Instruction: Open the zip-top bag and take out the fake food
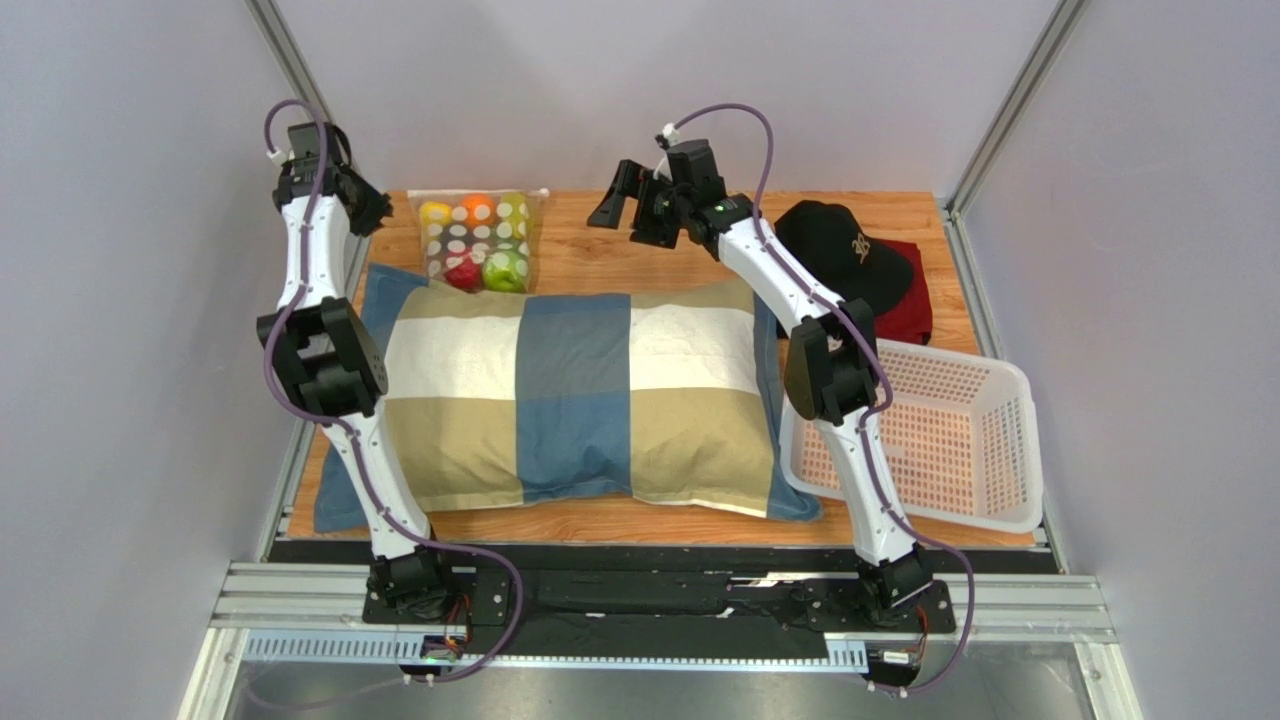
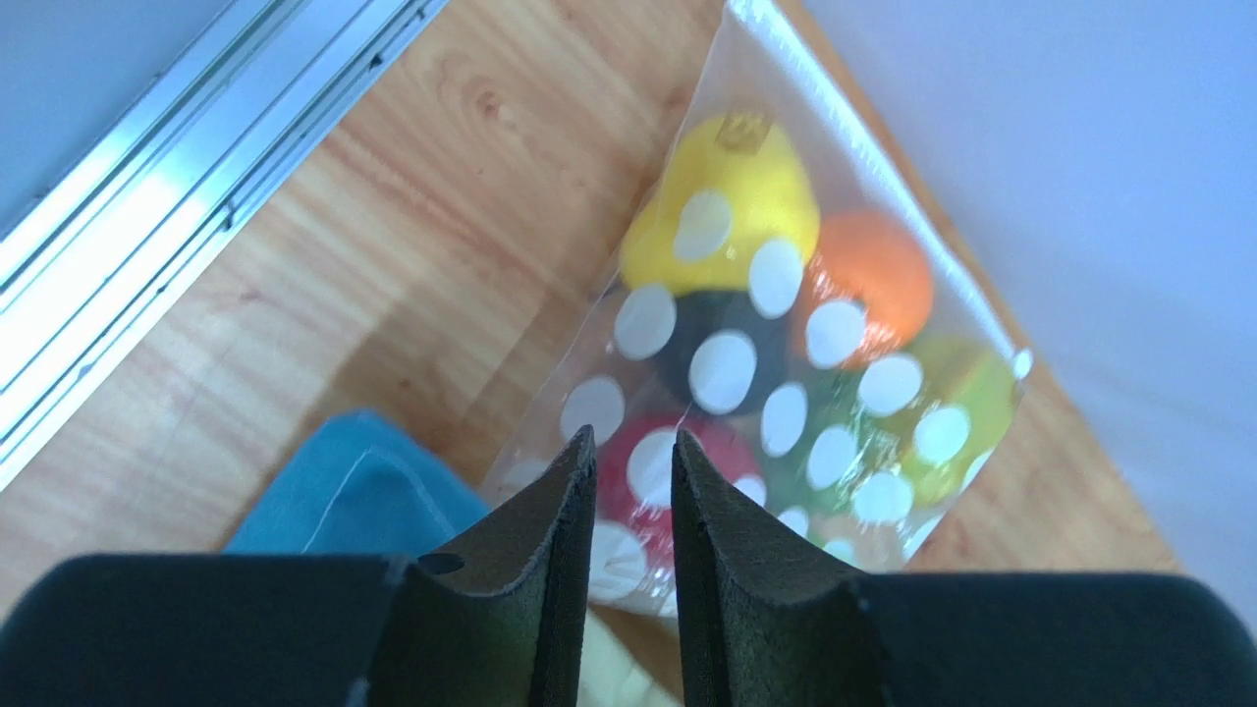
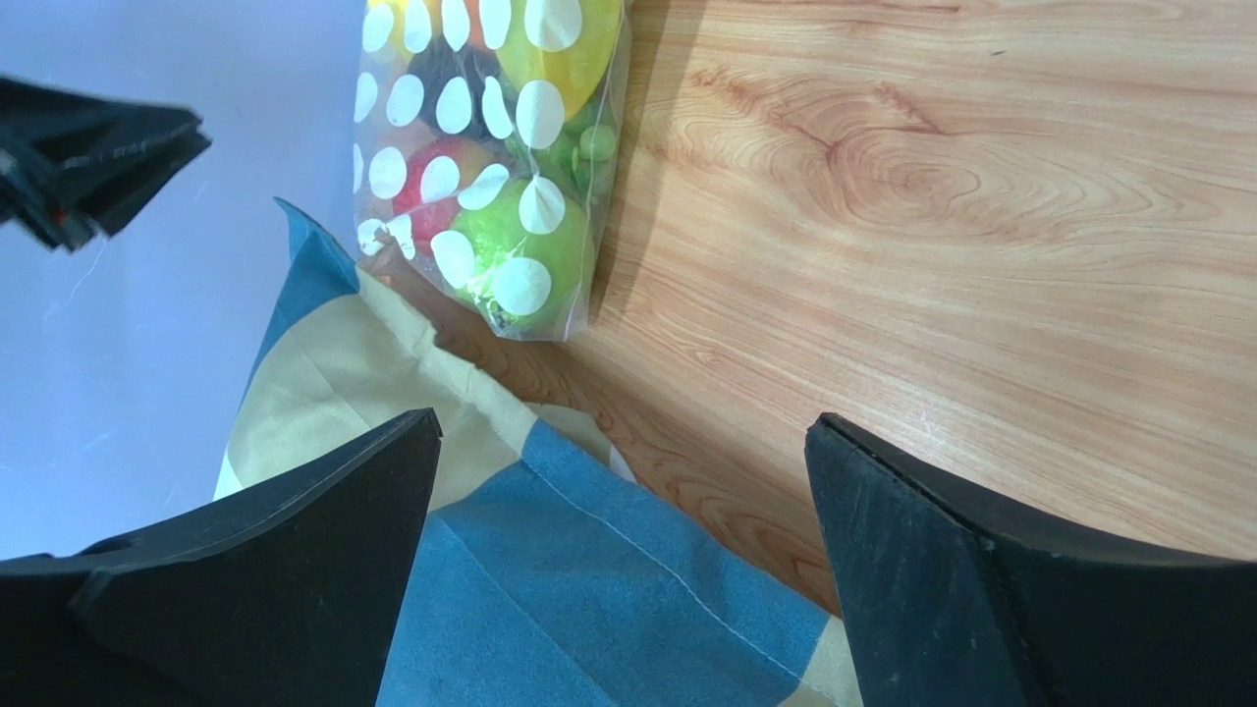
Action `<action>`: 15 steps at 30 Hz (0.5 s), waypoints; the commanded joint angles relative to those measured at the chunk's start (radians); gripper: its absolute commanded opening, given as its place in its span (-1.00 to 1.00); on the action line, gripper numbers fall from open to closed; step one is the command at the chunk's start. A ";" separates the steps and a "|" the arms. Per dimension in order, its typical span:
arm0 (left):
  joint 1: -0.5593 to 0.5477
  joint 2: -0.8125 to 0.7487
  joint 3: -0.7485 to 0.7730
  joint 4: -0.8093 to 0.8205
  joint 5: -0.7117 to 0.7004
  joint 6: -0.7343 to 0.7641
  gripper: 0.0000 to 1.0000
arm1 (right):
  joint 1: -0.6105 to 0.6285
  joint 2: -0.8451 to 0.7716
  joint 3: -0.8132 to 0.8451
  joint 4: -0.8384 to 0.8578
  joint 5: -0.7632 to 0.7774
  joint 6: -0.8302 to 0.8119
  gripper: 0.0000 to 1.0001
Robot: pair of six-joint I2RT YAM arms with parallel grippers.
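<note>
The zip-top bag (image 1: 478,240), clear with white dots, lies flat on the wooden table behind the pillow. Through it shows the fake food: a yellow lemon (image 2: 723,206), an orange (image 2: 878,273), a red apple (image 2: 649,464), a dark piece (image 2: 708,332) and green pieces (image 3: 494,243). My left gripper (image 1: 368,203) hovers just left of the bag; in the left wrist view this gripper (image 2: 635,442) has a narrow gap with nothing in it. My right gripper (image 1: 616,195) hangs right of the bag, wide open (image 3: 620,427) over the pillow's edge, with the bag (image 3: 472,162) ahead of it.
A large checked pillow (image 1: 571,398) in blue, beige and white fills the middle of the table. A white perforated basket (image 1: 962,435) sits at the right. A black cap (image 1: 842,248) lies on a red cloth (image 1: 909,308) at the back right. Walls stand close behind and beside.
</note>
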 commanded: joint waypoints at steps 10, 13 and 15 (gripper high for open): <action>-0.078 0.291 0.304 -0.050 0.154 -0.165 -0.41 | 0.000 0.030 0.048 0.152 -0.069 0.021 0.99; -0.104 0.307 0.287 -0.037 0.183 -0.168 -0.39 | -0.002 0.036 0.048 0.176 -0.066 0.029 1.00; -0.132 0.320 0.287 -0.035 0.206 -0.161 -0.38 | 0.000 0.040 0.054 0.179 -0.061 0.033 1.00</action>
